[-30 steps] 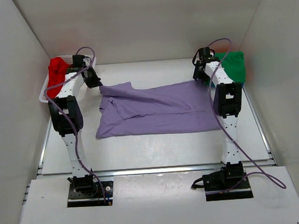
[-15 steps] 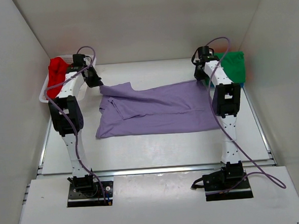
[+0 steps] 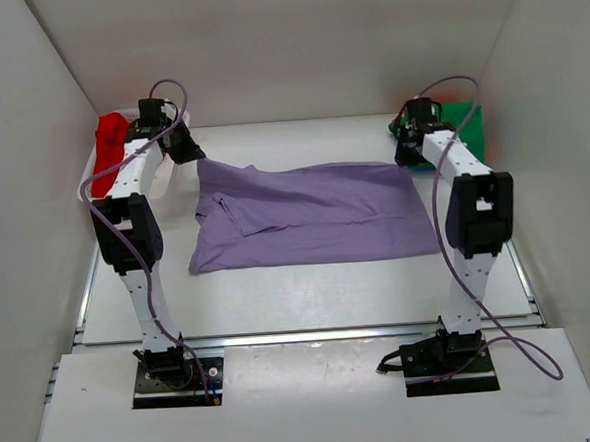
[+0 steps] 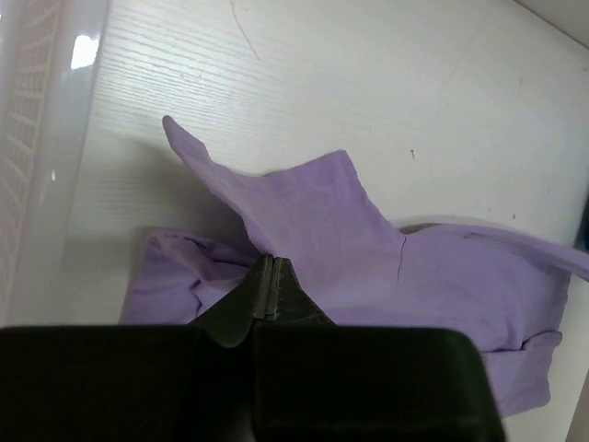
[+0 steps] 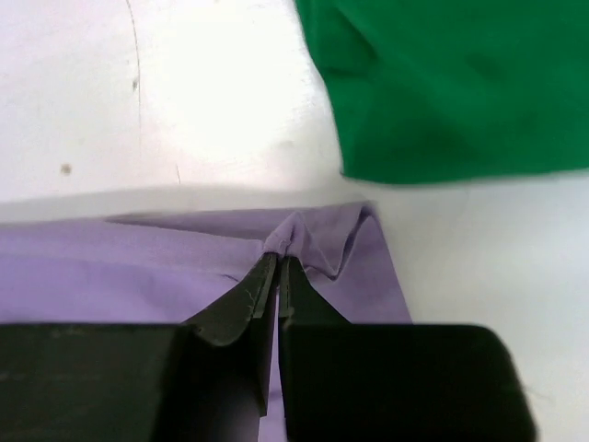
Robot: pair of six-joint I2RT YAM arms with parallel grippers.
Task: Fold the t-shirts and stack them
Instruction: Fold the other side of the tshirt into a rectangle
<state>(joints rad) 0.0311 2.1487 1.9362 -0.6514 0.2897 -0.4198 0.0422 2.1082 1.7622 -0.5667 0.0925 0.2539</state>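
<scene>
Top external view showed a lavender-purple soft cloth short-sleeved t-shirt [image 3: 310, 215] spread across the middle of the white table [image 3: 309, 290]. Its long axis ran left to right, and a fold of cloth lay over its left portion. The left end effector [image 3: 193, 155] was at the shirt's far left corner and the right end effector [image 3: 404, 157] at its far right corner. The far edge of the shirt ran nearly straight between them.

Left wrist view: the left end effector had its jaws pressed together on a pinch of the lavender cloth. A pointed flap of the shirt extended away from the fingertips. The shadow beneath the flap suggested that it was raised off the table, though this could not be confirmed. A white plastic mesh basket [image 4: 37, 138] stood just beside the shirt, at the left edge of this view.

Right wrist view: the right end effector gripped a small puckered ridge of lavender cloth at the shirt's corner, with only cloth between its jaws. A green plain cloth t-shirt [image 5: 442, 83] lay on the table near that corner, apart from the lavender shirt.

A bright red cloth t-shirt [image 3: 110, 142] sat bunched at the far left of the table.
</scene>
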